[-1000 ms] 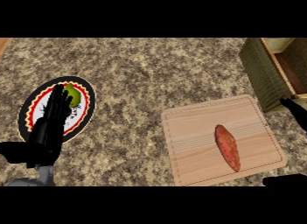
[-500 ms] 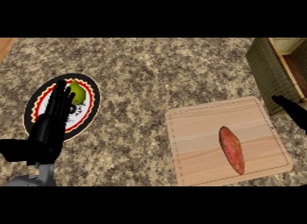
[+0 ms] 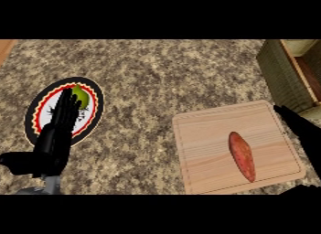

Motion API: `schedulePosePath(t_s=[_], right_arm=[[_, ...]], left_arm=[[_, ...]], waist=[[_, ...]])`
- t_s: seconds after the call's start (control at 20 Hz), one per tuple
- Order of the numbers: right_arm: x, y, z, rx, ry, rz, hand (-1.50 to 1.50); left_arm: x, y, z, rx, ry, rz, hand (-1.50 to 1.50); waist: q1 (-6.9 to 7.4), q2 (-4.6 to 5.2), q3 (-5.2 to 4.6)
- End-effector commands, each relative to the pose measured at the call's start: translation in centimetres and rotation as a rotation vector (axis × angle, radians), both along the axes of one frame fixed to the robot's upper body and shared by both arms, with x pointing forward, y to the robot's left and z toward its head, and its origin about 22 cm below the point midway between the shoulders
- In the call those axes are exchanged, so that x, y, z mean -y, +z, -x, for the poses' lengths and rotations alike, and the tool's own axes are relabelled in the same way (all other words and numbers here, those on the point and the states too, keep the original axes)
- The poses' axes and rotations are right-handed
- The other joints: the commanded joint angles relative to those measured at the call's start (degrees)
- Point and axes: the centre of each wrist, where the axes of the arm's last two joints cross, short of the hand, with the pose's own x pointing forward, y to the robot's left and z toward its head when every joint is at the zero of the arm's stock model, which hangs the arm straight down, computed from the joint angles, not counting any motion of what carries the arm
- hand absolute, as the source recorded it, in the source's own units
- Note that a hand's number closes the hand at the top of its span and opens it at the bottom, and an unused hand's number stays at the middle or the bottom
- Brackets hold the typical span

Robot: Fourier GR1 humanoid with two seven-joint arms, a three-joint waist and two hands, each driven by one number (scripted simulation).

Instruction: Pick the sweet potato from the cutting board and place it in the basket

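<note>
The sweet potato [image 3: 242,156] lies on the cutting board [image 3: 203,151], about at the board's middle and slightly toward its lower edge. Its long axis runs almost up and down in the head view, tilted a little, with the upper tip leaning left and the lower tip leaning right. Nothing touches it, and the board around it is bare wood.

The board rests on the speckled stone surface [image 3: 156,77], with its upper right corner close to the basket [image 3: 287,75]. The basket stands at the view's upper right, its dark woven wall facing the board and its pale rim partly cut off by the edge.

The right hand [image 3: 310,137] shows as a black shape at the board's right edge, between the board and the basket, apart from the sweet potato; its fingers are straight and hold nothing.

Well apart to the left, a round plate [image 3: 38,109] with a black and red patterned rim lies on the surface, bearing a small green thing [image 3: 80,95]. The left hand [image 3: 58,137] reaches over that plate, fingers extended flat and empty, thumb out to the left.
</note>
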Motion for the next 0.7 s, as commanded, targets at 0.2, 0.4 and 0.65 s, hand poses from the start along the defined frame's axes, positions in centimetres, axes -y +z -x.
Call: schedulePosePath(t_s=[0.2, 0.4, 0.65], right_arm=[[-2.4, -3.0, 0.5, -0.075, -0.09, 0.01, -1.5], [-1.2, -3.6, -0.6, -0.047, -0.098, 0.015, -1.5], [-2.2, -6.0, -0.6, -0.035, -0.102, 0.036, -1.5]], left_arm=[[-0.1, 1.3, -1.4, 0.015, 0.001, 0.001, 0.0], [0.2, -0.5, 0.1, -0.002, 0.007, 0.003, 0.0], [-1.0, 0.3, 1.0, -0.002, 0.017, -0.004, 0.0]], waist=[[-0.44, 0.0, 0.08], [-0.43, -0.02, 0.1], [-0.29, -0.07, 0.11]])
